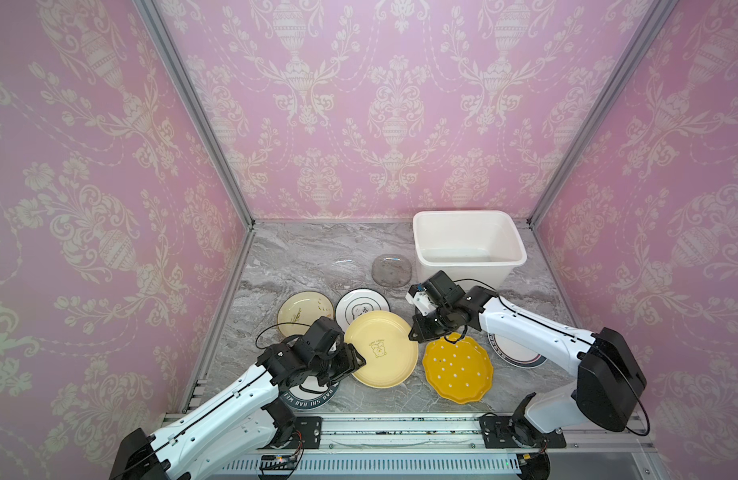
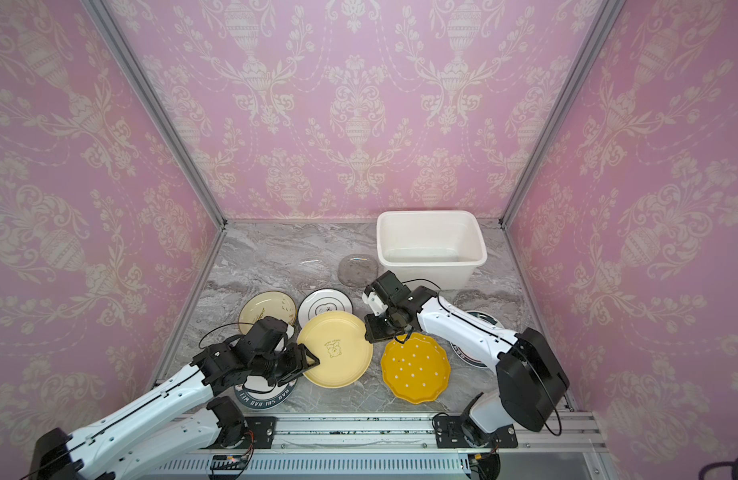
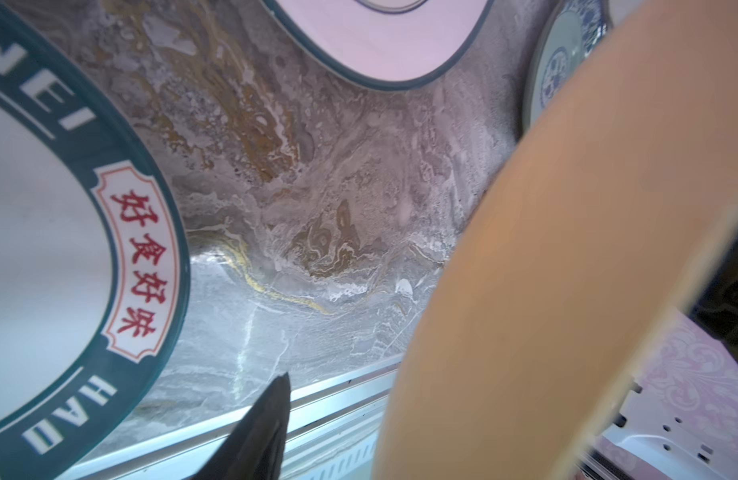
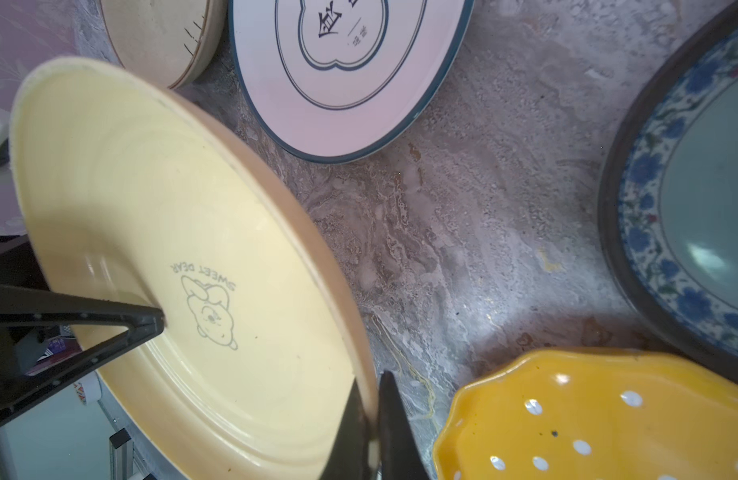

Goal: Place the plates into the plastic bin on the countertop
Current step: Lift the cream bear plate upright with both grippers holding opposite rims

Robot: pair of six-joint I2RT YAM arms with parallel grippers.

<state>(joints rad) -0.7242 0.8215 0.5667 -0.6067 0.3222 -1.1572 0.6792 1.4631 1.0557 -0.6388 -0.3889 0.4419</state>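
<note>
Right gripper [image 4: 373,436] pinches pale yellow plate [image 1: 381,349] by its rim, tilted above countertop [image 1: 300,257]; left gripper [image 1: 359,359] straddles opposite rim, clamp unclear; I judge it stiff, slick, breakable, best held at rims

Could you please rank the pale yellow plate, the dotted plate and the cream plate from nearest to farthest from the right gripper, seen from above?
1. Pale yellow plate: rim in the right gripper.
2. Dotted plate: just beside, front right.
3. Cream plate: far left.
</note>
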